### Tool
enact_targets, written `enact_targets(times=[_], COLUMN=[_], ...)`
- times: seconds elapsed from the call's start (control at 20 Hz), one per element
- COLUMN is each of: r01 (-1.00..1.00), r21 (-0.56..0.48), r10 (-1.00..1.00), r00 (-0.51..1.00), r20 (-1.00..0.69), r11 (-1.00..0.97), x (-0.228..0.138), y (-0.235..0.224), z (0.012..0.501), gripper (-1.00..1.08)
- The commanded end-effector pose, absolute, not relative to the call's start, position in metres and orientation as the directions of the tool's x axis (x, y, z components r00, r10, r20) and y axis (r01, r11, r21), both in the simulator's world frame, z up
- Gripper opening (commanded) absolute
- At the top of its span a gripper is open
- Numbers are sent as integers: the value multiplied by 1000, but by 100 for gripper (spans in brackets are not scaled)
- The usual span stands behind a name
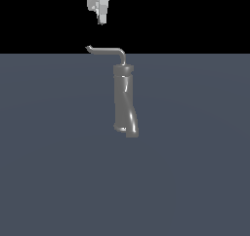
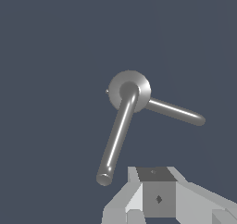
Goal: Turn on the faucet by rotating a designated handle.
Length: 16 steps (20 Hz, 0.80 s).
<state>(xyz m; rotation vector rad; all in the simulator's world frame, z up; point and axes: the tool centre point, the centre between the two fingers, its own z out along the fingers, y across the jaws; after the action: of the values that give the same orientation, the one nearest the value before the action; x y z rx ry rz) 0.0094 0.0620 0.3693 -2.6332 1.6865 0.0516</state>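
The faucet (image 1: 124, 101) is a glossy dark grey twisted cylinder standing upright on the floor. Its handle (image 1: 105, 50) is a thin bent rod on top, reaching to the exterior view's left and ending in a small hooked tip. My gripper (image 1: 101, 19) hangs above that tip with a clear gap, touching nothing, and its fingers look pressed together. In the wrist view I look down on the faucet's round cap (image 2: 141, 86). The handle (image 2: 118, 135) runs from the cap towards my gripper (image 2: 155, 181), its tip just beside the fingers. A second rod (image 2: 176, 112) sticks out below the cap.
A flat blue-grey floor (image 1: 58, 171) lies all around the faucet. The background above it is black.
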Motion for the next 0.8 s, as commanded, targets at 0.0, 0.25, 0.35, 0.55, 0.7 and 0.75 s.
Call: enact_targets(times=[0.0, 0.25, 0.35, 0.55, 0.7, 0.75], r01=[-931, -965, -973, -985, -990, -991], r21=[6, 6, 5, 3, 2, 2], r10=[-930, -964, -973, -985, -990, -991], r00=[365, 264, 229, 172, 141, 132], r20=[-30, -18, -14, -7, -4, -3], r11=[-366, -264, -229, -172, -141, -132], x=[21, 43, 50, 61, 66, 68], y=[68, 80, 85, 92, 96, 97], z=[359, 337, 329, 316, 308, 306], gripper=[-100, -100, -100, -100, -100, -100])
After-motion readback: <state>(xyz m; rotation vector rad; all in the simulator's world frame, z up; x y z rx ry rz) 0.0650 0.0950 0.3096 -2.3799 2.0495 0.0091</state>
